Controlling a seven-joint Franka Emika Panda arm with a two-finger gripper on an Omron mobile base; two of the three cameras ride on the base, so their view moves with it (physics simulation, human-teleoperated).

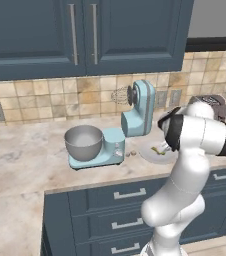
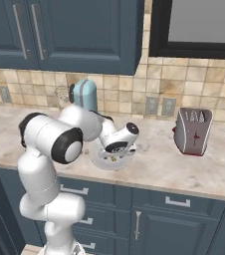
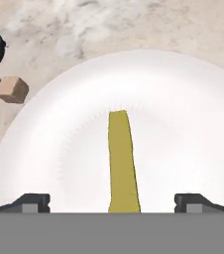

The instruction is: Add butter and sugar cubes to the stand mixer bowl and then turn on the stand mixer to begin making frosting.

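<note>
Now, hand [image 3: 112,202]: poised over the white plate [image 3: 193,124], fingers spread wide apart and holding nothing, one to each side of the butter so they can close across it.
Butter [image 3: 121,158]: lies flat on the plate, ready for pickup.
Sugar cubes [image 3: 12,89]: on the counter [image 3: 134,25], just beside the plate.
Stand mixer bowl [image 1: 83,141]: seated on the stand mixer [image 1: 130,122] base; head tilted back, leaving it open for loading.

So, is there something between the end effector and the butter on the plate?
Nothing visible. The open end effector hangs above the white plate, its fingertips on either side of the butter.
</note>
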